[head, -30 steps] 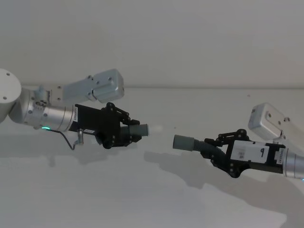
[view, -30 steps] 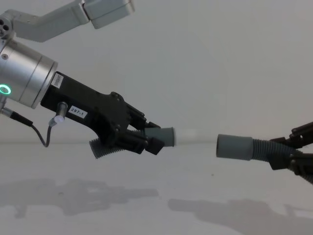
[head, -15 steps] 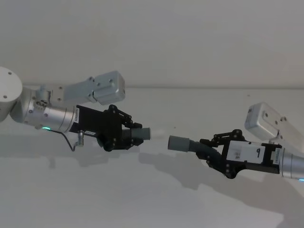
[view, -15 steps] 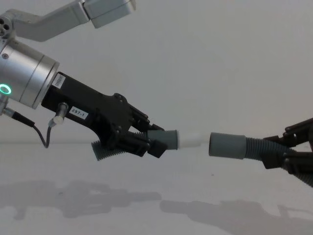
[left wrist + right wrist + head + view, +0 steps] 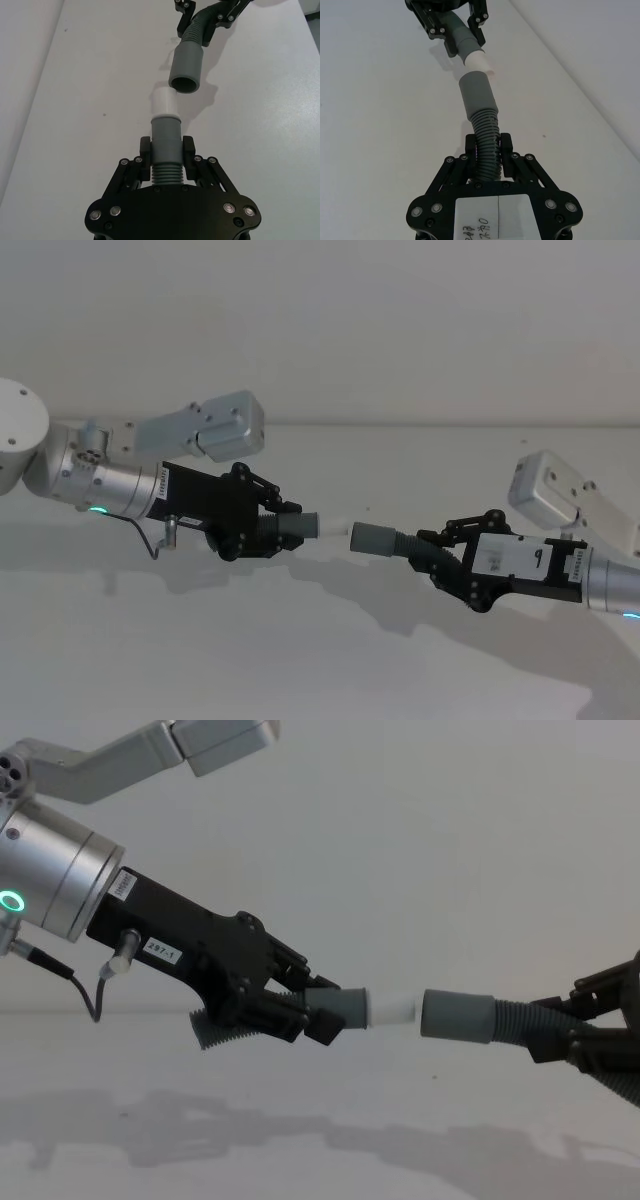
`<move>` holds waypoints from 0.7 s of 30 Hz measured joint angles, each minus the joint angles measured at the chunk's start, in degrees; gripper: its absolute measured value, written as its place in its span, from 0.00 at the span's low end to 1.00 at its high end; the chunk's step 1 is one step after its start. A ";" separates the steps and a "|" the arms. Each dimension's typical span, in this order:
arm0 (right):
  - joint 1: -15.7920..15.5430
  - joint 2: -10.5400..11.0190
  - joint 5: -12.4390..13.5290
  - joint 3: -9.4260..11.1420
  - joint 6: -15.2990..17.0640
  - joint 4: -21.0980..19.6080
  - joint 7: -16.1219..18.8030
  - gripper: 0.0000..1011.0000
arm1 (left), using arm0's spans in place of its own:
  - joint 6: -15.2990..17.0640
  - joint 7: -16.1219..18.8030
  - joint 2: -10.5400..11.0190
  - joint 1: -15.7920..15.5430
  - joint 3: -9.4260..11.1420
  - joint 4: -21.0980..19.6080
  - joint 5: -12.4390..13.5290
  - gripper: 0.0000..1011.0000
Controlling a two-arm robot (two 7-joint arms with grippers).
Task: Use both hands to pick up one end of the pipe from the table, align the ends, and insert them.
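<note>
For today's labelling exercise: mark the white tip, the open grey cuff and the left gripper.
white tip [image 5: 163, 101], left wrist view, middle of its side.
open grey cuff [image 5: 186, 65], left wrist view, its outer wall.
left gripper [image 5: 300, 1007], chest view, between its fingertips.

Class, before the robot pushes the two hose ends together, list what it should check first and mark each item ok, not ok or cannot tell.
1. Left gripper clamped on its hose piece, at the ribs just behind the cuff: ok.
2. Right gripper clamped on the ribs of the other hose piece: ok.
3. White tip points at the open cuff: ok.
4. Tip and cuff on one axis: in the left wrist view the cuff sits a bit to one side and tilted: not ok.
5. Tip already inside the cuff: at the mouth, depth cannot tell.
6. Both pieces held above the table: ok.
</note>
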 joint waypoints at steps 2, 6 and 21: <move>0.21 -0.03 0.05 -0.18 0.17 0.16 -0.13 0.27 | -0.03 -0.03 0.02 -0.05 0.06 0.05 -0.07 0.36; 0.59 -0.09 0.14 -0.50 0.50 0.45 -0.36 0.27 | -0.17 -0.10 0.07 -0.19 0.26 0.15 -0.32 0.36; 1.73 -0.19 0.73 -1.39 1.05 0.94 -0.62 0.27 | -0.43 -0.38 0.13 -0.48 0.74 0.77 -1.58 0.36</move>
